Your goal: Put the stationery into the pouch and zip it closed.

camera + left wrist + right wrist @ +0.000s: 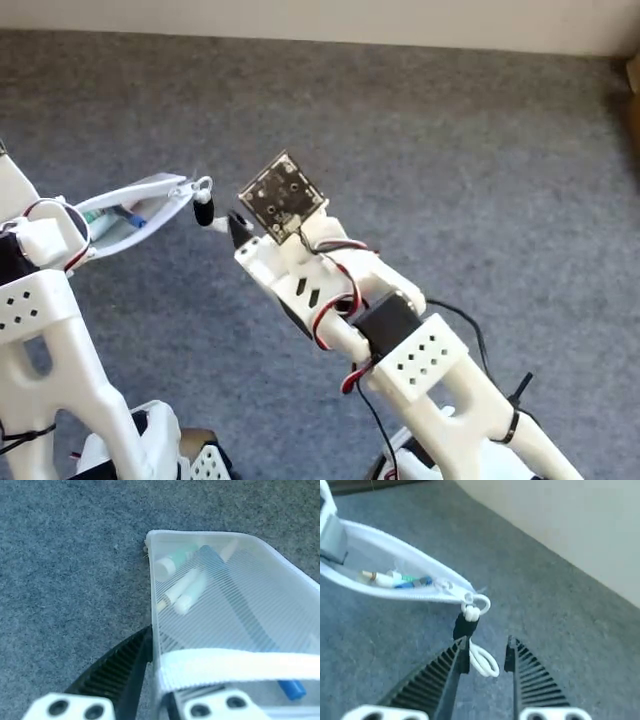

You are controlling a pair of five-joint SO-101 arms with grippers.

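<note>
Gaping right fingers [440, 677] at zipper pull [466, 626]

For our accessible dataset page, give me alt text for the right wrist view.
The right gripper, jaws open, sits close to the black zip pull at the end of a white pouch. The pouch gapes open with stationery inside, against grey carpet.

The pouch [235, 605] is translucent white with fine stripes; the stationery [395, 579] inside shows white, green and blue. Its zip pull [466, 625] is black and white. My right tool [487, 652] is ribbed black, the carpet [450, 130] speckled grey.
</note>
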